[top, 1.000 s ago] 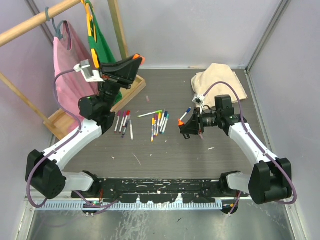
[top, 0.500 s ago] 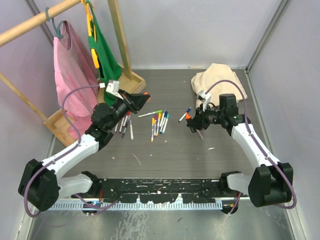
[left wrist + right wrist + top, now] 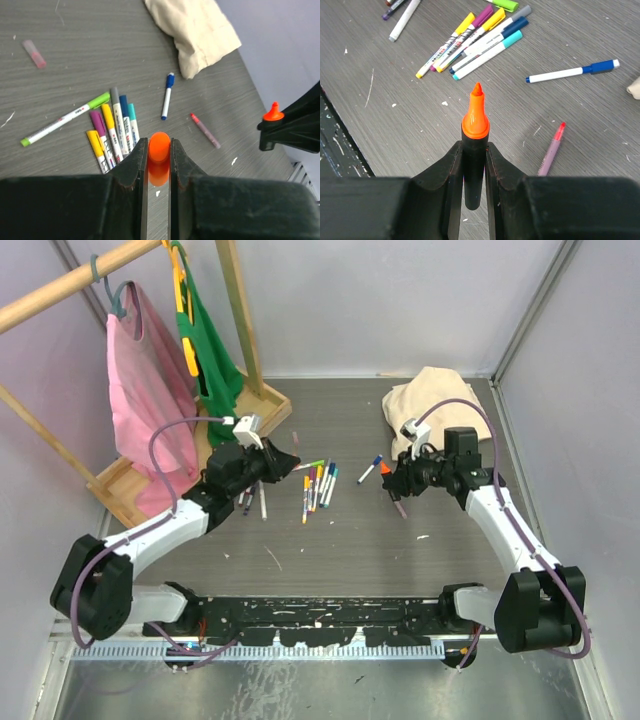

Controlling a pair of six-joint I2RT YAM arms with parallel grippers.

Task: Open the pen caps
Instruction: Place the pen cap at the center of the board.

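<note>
Since the orange cap (image 3: 159,149) is pinched between the fingers of the left gripper (image 3: 159,146) and the bared black highlighter body (image 3: 473,172) is clamped in the right gripper (image 3: 474,146), the coming move is judged to be setting down the orange cap. Seen from above, the remaining caps are found at four o'clock of the left gripper, the nearer one, and nine o'clock of the right, with the markers (image 3: 312,498) laid roughly twelve to six. Both arms are held low, fingers pointed inward at three and nine o'clock.
</note>
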